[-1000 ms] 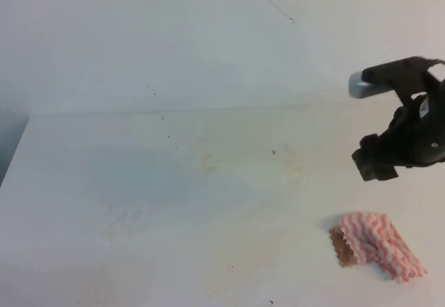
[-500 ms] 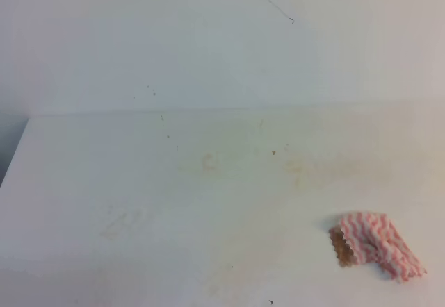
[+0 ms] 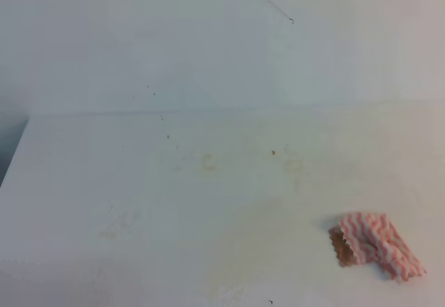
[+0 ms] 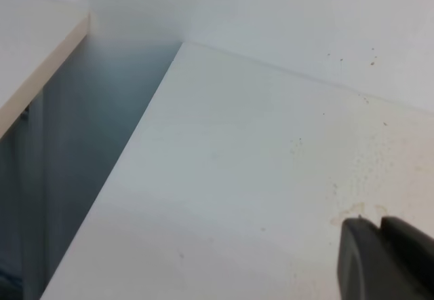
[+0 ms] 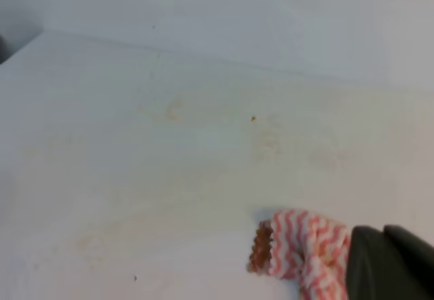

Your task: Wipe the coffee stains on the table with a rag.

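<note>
**Rag dropped, table nearly clean**

The rag (image 3: 376, 245) lies bunched near the table's (image 3: 139, 182) front right corner, its brown-soaked edge facing left, which suggests the wiping is over. No coffee blotch shows, only faint yellowish smudges (image 3: 290, 166) mid-table. The right gripper (image 5: 390, 263) is drawn back well away from the rag, fingers closed on nothing, clear of the overhead view. The left gripper (image 4: 385, 259) hangs near the table's left side; I cannot tell its finger state.

I'm looking at a matte white table (image 3: 139, 182), smooth, with faint yellowish smudging. The rag (image 3: 375, 244) is looking like soft woven cloth, pink-and-white zigzag, pinked edges, brown-soaked at one end. My right pincer (image 5: 390, 263) is showing matte black plastic.
</note>
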You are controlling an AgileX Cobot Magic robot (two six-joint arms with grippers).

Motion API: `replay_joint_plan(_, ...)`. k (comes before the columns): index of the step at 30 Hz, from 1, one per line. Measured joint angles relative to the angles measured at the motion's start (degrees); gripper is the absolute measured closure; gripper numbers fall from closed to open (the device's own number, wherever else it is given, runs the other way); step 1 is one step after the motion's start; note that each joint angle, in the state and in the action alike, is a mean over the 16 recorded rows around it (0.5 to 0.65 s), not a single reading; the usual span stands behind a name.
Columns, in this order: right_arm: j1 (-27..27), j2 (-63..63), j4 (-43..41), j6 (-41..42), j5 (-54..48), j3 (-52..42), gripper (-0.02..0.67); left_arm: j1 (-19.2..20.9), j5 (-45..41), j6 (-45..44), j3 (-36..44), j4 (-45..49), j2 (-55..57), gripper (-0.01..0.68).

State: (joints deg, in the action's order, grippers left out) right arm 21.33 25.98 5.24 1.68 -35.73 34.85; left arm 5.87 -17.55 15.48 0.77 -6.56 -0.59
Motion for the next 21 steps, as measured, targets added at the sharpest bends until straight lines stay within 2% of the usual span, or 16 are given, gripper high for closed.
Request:
replay_joint_plan(13, 0.0, -11.9, -3.5, 1.4, -2.5, -8.1, 0.651, 0.0, -0.1, 0.0, -0.4, 0.0, 0.1, 0.675)
replay_joint_plan(21, 0.0, -15.5, -5.8, 0.8, 5.3, -15.5, 0.651, 0.0, -0.1, 0.0, -0.4, 0.0, -0.1, 0.675)
